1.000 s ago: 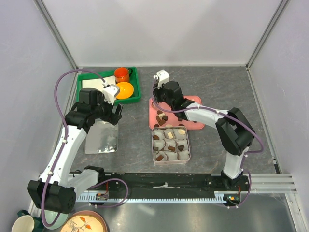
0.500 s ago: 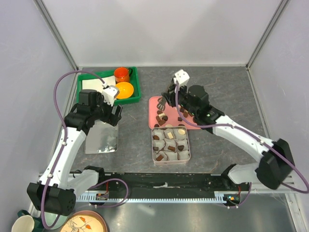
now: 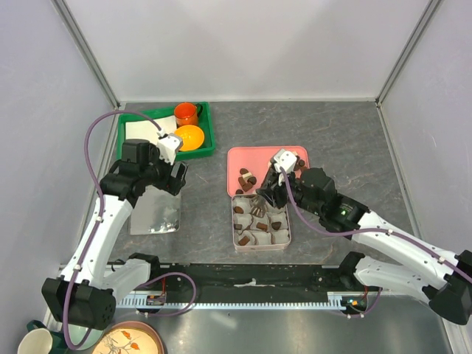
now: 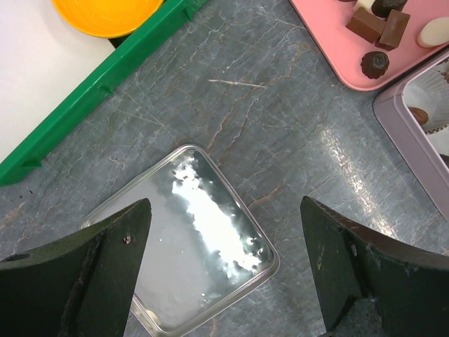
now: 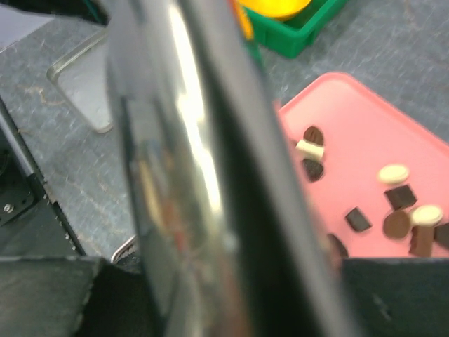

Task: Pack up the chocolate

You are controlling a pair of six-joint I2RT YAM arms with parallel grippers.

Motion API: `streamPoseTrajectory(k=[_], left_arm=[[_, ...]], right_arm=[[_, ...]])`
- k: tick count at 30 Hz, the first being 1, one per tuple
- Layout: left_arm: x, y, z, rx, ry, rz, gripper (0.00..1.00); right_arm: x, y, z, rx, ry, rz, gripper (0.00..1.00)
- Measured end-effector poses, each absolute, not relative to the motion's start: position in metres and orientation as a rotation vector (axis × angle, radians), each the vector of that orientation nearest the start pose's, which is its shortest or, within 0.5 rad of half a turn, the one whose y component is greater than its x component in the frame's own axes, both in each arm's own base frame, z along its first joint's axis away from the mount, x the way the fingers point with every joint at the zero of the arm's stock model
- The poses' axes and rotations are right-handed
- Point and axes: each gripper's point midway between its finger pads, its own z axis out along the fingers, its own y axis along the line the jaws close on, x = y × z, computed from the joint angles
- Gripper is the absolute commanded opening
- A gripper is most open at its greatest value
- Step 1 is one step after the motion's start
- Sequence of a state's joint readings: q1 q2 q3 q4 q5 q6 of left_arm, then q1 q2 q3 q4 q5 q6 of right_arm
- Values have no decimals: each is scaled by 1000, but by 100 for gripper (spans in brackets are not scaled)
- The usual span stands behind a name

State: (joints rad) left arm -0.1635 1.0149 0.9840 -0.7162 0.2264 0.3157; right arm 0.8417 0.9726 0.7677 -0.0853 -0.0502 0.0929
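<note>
Grey, marble-veined table (image 3: 346,140) between pale walls: a pink tray (image 3: 258,158) sits near its middle with loose chocolate (image 3: 246,175) scattered on it, mostly dark brown squares and rounds, plus a few cream ovals. Right at the pink tray's near edge, a square tin (image 3: 290,225) of grey paper cups (image 3: 258,237) already carries several brown pieces. The overhead camera places the right gripper (image 3: 260,204) well above the tin's far cups, just beside the pink tray's near edge. Its fingers are slightly parted and most likely hold something. Its own wrist camera is largely blocked by a blurred, shiny dark bar and shows tray chocolate beyond. The left wrist camera shows the left gripper (image 4: 224,281) spread wide and empty above a clear lid (image 4: 203,246), well left of the pink tray. Left of the pink tray and farther back stands a green tray (image 3: 209,129) with an orange bowl (image 3: 190,137) and an orange cup (image 3: 186,113).
</note>
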Motion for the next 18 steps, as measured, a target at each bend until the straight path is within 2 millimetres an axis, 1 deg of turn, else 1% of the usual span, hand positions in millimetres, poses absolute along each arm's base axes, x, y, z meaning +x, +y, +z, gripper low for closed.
streamPoseTrajectory(k=[5,9,18], left_arm=[[275,-73,190,658,2216,-186,94],[276,-73,188,658,2222,-188,94],[276,-73,187,659,2226,-189,94]], right_arm=[[204,265,212,-764,1818,706,21],[195,263,202,-776,1848,717,22],[179,268,195,-811,1873,750,25]])
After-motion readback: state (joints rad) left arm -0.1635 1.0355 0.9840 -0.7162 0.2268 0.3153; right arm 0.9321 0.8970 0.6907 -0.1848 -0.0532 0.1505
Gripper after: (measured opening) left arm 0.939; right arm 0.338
